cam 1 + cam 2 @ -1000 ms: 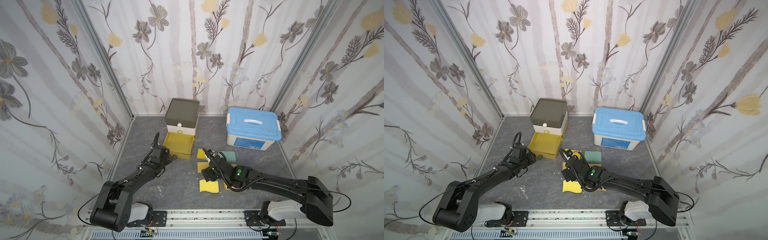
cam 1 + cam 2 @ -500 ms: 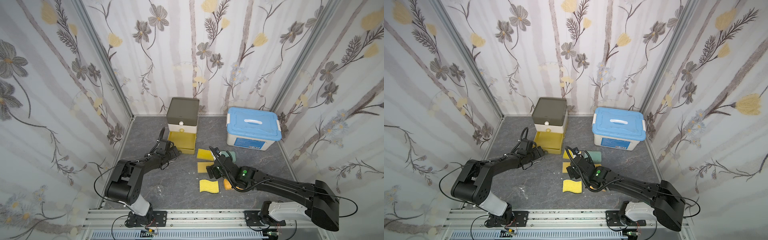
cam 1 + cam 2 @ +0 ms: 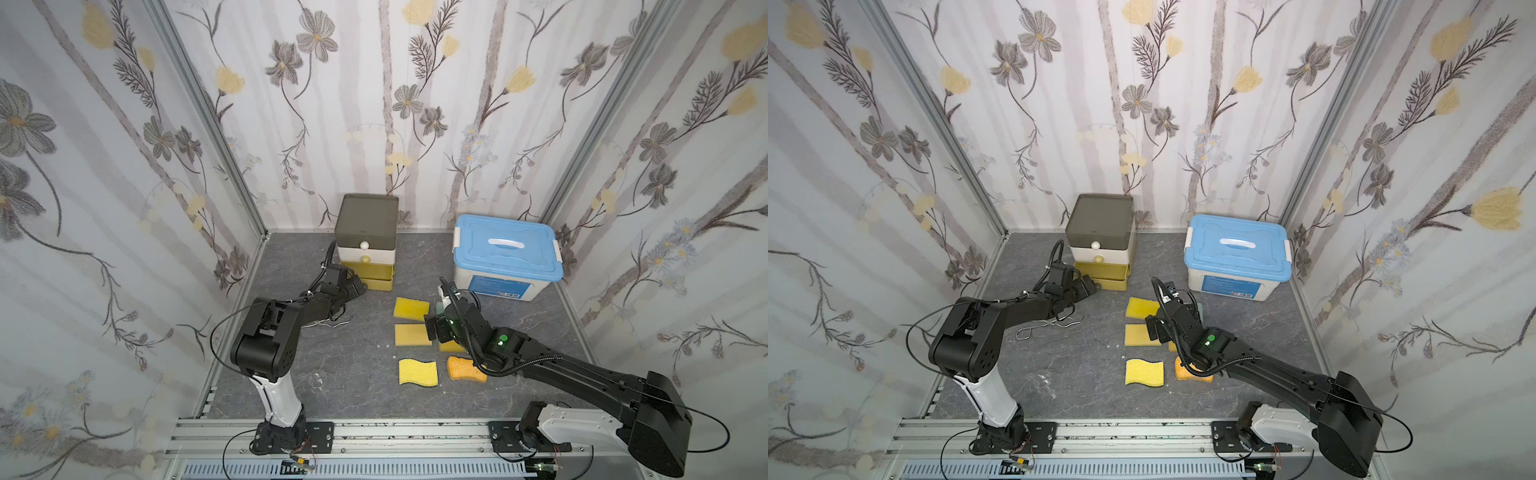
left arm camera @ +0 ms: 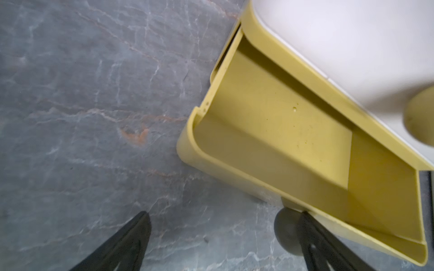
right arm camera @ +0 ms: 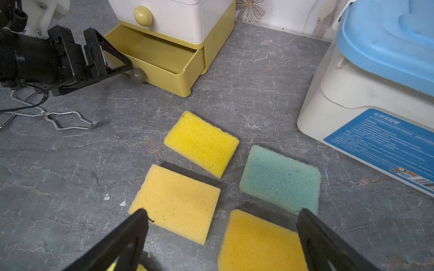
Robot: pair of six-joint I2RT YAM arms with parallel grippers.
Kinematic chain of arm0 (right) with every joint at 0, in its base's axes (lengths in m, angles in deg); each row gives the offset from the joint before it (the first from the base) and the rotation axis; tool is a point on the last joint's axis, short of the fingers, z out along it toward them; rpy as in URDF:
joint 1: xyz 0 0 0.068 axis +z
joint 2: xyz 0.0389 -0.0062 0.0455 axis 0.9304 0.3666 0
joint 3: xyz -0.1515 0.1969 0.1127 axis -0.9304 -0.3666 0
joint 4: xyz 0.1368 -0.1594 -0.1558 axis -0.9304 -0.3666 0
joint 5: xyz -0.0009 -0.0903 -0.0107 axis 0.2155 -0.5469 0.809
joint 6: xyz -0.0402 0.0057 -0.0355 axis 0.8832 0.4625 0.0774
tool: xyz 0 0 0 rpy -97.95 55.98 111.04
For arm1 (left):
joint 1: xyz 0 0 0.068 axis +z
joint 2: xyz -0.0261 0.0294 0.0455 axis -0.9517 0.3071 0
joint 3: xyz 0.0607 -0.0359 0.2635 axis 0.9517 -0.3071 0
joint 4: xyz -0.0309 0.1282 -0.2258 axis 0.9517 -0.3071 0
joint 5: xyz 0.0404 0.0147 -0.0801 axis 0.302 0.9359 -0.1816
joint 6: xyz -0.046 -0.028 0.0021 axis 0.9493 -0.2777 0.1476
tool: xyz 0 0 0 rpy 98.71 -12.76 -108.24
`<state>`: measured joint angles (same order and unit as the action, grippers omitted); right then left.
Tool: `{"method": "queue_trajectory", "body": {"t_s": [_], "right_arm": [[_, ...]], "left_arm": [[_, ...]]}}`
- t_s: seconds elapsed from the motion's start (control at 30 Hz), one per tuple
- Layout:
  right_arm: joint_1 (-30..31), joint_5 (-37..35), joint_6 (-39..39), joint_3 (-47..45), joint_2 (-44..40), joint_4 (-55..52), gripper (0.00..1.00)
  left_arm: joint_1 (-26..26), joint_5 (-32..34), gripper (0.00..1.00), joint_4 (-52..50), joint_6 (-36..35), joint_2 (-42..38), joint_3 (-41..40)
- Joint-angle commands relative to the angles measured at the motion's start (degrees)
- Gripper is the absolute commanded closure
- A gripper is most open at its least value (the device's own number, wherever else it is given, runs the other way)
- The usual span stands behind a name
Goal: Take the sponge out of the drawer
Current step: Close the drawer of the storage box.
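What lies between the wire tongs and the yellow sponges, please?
Only bare tabletop: both top views show nothing between the tongs and the sponges.

3 floral-papered walls [image 3: 415,124] enclose a grey marbled floor [image 3: 357,386].

Grey marbled surface [image 3: 340,374] carries a drawer unit [image 3: 368,220], a blue-lidded box [image 3: 505,249], wire tongs [image 3: 1050,326] and a cluster of sponges [image 3: 411,309].
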<state>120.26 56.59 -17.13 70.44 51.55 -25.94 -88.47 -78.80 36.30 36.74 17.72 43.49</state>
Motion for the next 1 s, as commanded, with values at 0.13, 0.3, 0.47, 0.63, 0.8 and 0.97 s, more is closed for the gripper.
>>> {"method": "queue_trajectory", "body": {"t_s": [0.13,0.3,0.47,0.63,0.8,0.97], "right_arm": [[-1.68,-0.96,0.35,-0.66,-0.99,4.62,0.0],[-4.92,-1.0,0.02,-4.22,-3.08,7.9,0.0],[-9.5,-1.57,-0.64,-5.88,-6.06,10.85,0.0],[-13.11,-1.87,-1.14,-7.3,-9.25,11.84,0.0],[-14.66,-3.12,-1.12,-9.17,-12.57,11.47,0.0],[-15.9,-3.84,-1.22,-10.22,-14.66,10.53,0.0]], "left_arm": [[-0.28,2.07,0.0,11.34,1.61,4.52,2.46],[-0.38,3.87,0.0,14.9,0.99,7.29,4.65],[-0.13,4.7,0.0,15.66,-1.07,8.06,6.74],[0.27,4.42,0.0,14.44,-1.27,9.75,9.51],[-0.06,4.68,0.0,14.23,-0.83,6.33,5.63],[-0.53,4.9,0.0,8.79,-0.09,1.51,2.64]]}}
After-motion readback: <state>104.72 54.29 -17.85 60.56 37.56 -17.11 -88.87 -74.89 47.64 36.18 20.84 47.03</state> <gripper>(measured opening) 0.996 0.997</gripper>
